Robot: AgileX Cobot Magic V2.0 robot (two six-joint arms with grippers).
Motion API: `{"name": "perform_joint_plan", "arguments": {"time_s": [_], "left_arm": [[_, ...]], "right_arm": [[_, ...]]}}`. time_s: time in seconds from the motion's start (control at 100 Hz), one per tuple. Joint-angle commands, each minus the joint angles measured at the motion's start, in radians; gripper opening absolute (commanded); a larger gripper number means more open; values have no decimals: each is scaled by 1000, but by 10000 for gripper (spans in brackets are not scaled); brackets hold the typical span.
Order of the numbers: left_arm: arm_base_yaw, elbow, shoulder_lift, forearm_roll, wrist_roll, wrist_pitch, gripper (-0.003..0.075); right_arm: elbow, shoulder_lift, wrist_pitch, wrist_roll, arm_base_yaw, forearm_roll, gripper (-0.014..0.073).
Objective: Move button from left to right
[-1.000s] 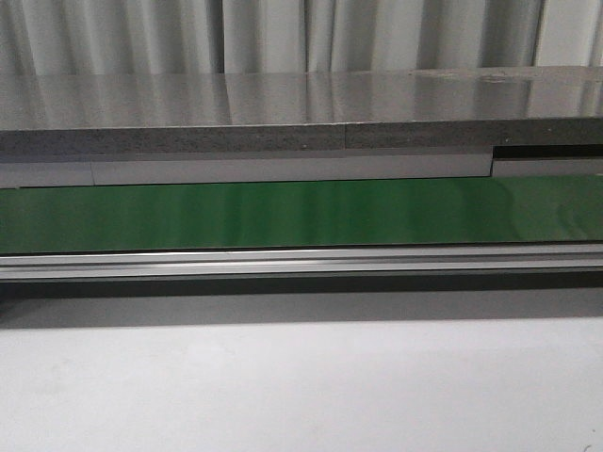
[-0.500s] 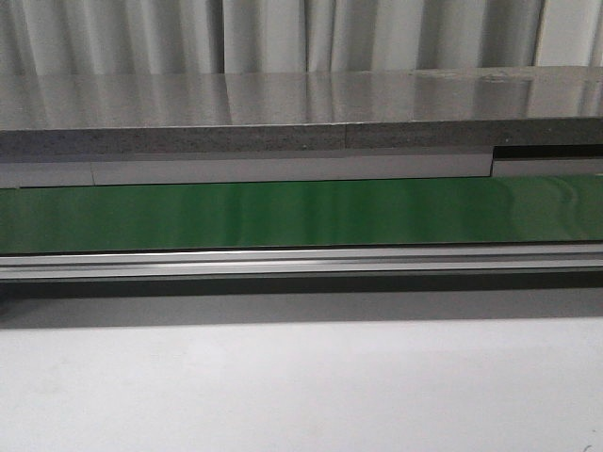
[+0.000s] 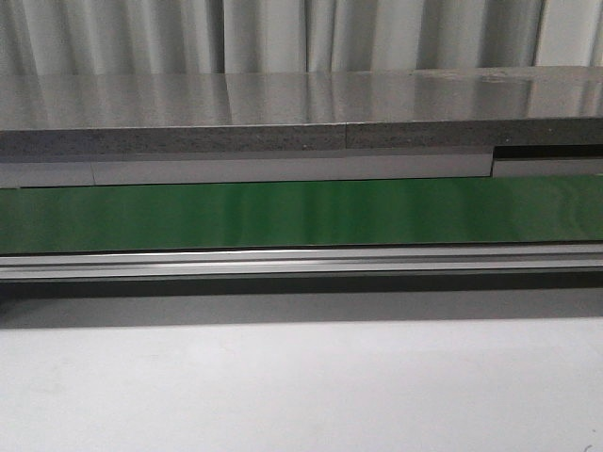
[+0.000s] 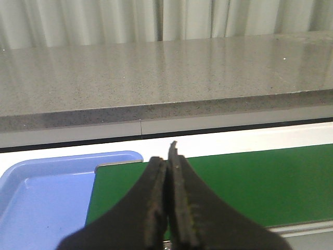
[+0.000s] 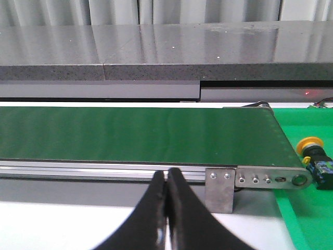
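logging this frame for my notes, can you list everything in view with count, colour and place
yellow-topped push-button on a black base: 1, yellow and black, on the bright green surface beyond the belt's roller end, seen only in the right wrist view
green conveyor belt: 1, dark green, running across the middle of the front view
aluminium belt rail: 1, silver, along the belt's near edge
metal end bracket: 1, silver, at the belt's roller end
speckled grey stone counter: 1, grey, behind the belt
light blue plastic tray: 1, blue, at the belt's other end, left wrist view only
pale curtain: 1, whitish, at the back
left hand: 1, black, shut, empty
right hand: 1, black, shut, empty
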Motion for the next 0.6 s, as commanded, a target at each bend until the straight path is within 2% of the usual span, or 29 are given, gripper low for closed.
{"name": "perform_joint_plan", "arguments": {"time_s": [0.0,0.11,0.29,0.59], "left_arm": [[-8,-27,3,-4,1,-77,-20],[-8,-27,-4,91,-7,-79,-20],[12,-8,-70,231,-157,-73,-20],[45,122,-228,233,-174,-69,-20]], "right_arm": [[-14,-21,-89,0,0,-10,-67],[-14,-21,-89,0,0,-10,-67],[-14,-21,-89,0,0,-10,-67],[-14,-21,-89,0,0,-10,-67]]}}
